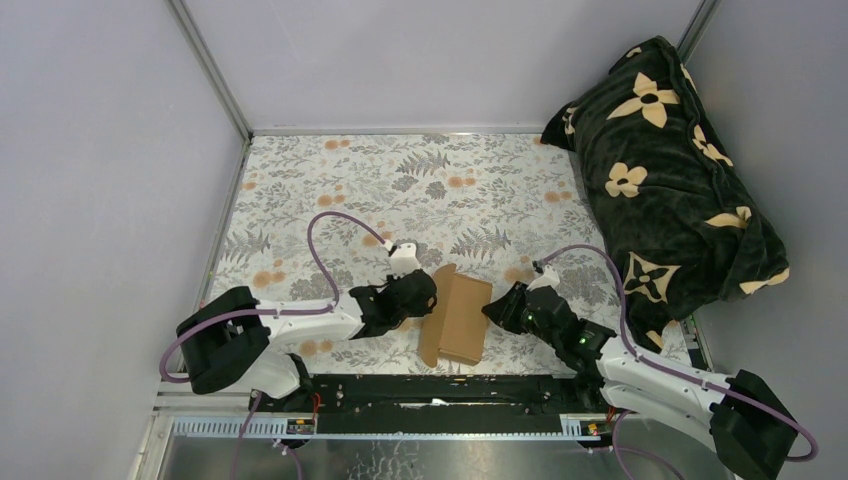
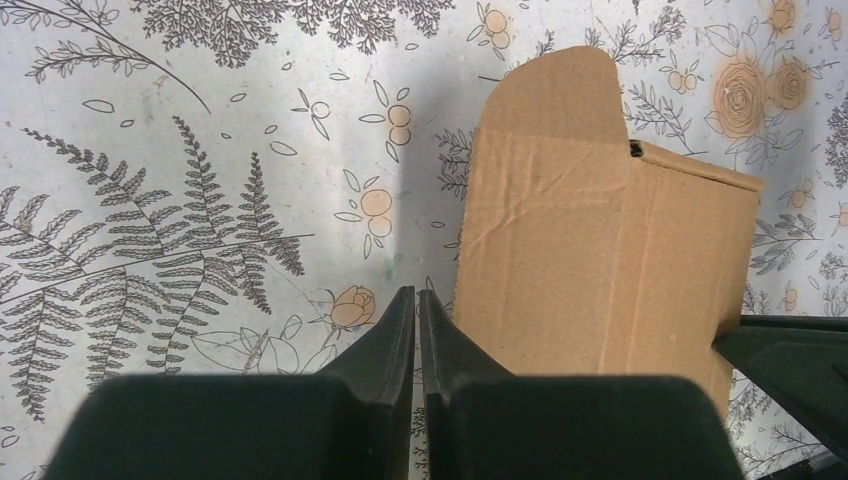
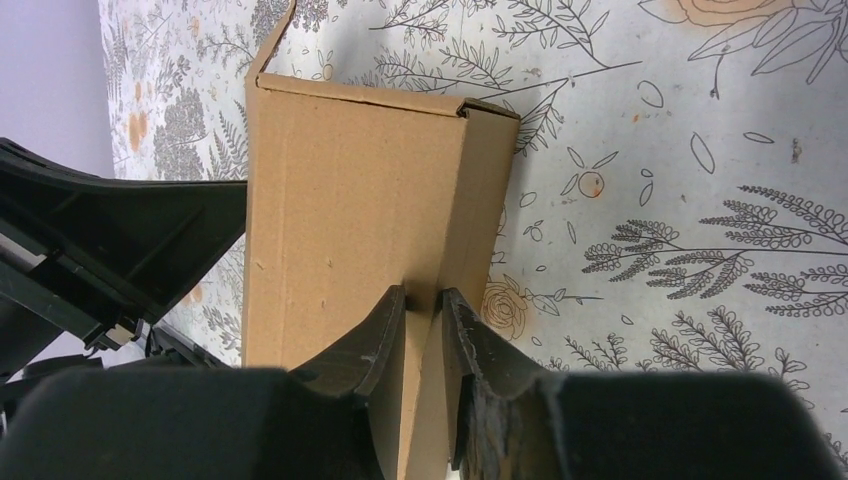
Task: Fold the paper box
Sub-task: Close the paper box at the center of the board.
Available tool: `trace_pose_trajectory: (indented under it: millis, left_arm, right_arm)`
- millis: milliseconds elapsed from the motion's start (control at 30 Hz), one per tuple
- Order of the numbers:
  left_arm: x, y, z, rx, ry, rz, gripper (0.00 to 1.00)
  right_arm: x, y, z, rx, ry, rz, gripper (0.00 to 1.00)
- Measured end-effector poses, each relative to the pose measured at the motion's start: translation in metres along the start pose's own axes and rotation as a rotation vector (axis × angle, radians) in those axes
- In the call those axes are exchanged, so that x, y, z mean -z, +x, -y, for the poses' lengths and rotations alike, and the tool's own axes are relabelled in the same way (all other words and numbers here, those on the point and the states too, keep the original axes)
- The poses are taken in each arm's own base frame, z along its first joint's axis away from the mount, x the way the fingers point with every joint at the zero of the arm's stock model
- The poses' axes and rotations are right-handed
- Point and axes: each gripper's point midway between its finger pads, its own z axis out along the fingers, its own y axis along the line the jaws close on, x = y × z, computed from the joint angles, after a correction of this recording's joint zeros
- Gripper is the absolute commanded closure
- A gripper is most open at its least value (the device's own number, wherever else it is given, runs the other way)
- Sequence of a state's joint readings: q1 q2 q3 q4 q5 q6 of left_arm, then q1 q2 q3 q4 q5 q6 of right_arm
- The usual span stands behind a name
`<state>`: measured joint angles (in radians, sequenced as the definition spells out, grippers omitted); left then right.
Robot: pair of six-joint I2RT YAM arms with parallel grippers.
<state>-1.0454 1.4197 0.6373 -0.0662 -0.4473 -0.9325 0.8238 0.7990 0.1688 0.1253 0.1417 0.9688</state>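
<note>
Probably a robotics lab cell: plain grey panels (image 1: 100, 150) and aluminium rails (image 1: 212, 70) are enclosing a floral-clothed table (image 1: 400, 180), a flowered blanket (image 1: 670, 170) lying at two o'clock.

brown paper box (image 1: 462, 318) lies flat, part-folded w/ 1 flap open.

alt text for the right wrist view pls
A brown paper box sits on a leaf-and-flower printed table cover, with the right gripper closed on its near edge at the bottom of the frame. The black left arm reaches in beside the box's left side.
</note>
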Motion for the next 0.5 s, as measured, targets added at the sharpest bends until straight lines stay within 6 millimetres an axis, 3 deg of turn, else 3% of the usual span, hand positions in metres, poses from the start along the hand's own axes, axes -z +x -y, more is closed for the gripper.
trace_pose_trajectory:
  millis: [500]
  left_arm:
    - [-0.0025,-0.0034,-0.0071,0.020,-0.005,0.000,0.89]
  right_arm:
    - [-0.0045,0.0030,-0.0003,-0.106,-0.039,0.029,0.77]
